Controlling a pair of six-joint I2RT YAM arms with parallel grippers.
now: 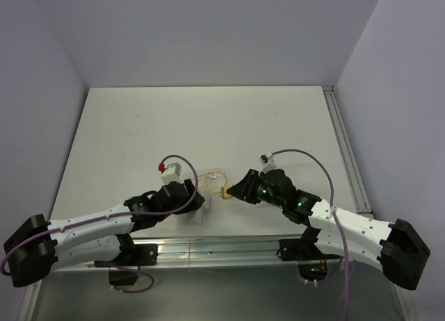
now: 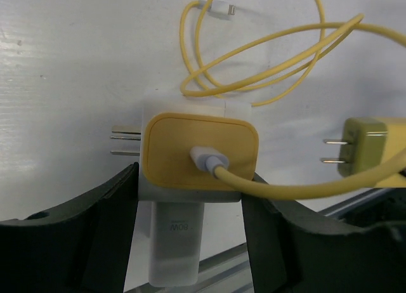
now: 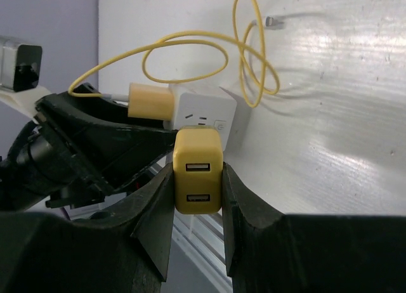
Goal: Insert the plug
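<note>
1. Left wrist view: the left fingers (image 2: 101,236) press against both sides of the white block (image 2: 171,248). The block carries a yellow charger (image 2: 200,150) with a looped yellow cable (image 2: 266,45).
2. Top external view: the plug (image 1: 226,192) sits over the desk (image 1: 208,119), just right of the white block and apart from it.
3. Right wrist view: the right fingers (image 3: 158,217) pinch the plug by its sides. Its two ports face the camera, with the block's socket face beyond.

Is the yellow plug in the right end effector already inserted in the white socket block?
No: in the left wrist view the plug has both prongs bare, apart from the white socket block.
</note>
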